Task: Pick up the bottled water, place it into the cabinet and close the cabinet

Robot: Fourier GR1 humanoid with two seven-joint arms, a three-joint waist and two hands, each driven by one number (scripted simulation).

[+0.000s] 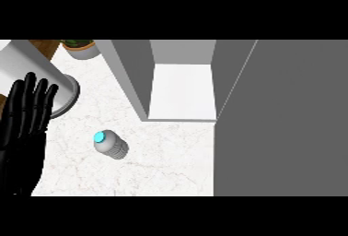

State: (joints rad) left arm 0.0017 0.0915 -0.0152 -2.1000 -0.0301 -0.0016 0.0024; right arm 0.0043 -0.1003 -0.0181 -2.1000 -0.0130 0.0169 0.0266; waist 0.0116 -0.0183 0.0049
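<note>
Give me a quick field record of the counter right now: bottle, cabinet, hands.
bottle: bottled water upright on the counter, blue cap up, untouched
cabinet: cabinet open, shelf bare, behind and right of the bottle
cabinet door: door swung open at view's right
left hand: left hand open, fingers up, resting at view's left edge
right hand: not in view
other: potted plant at the back left

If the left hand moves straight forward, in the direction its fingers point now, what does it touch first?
The left hand is open, fingers pointing toward the view's top. Just ahead lies a large white cylindrical object on a grey round base; it would probably meet that first, though depth is unclear. The bottled water lies off to its right.
</note>
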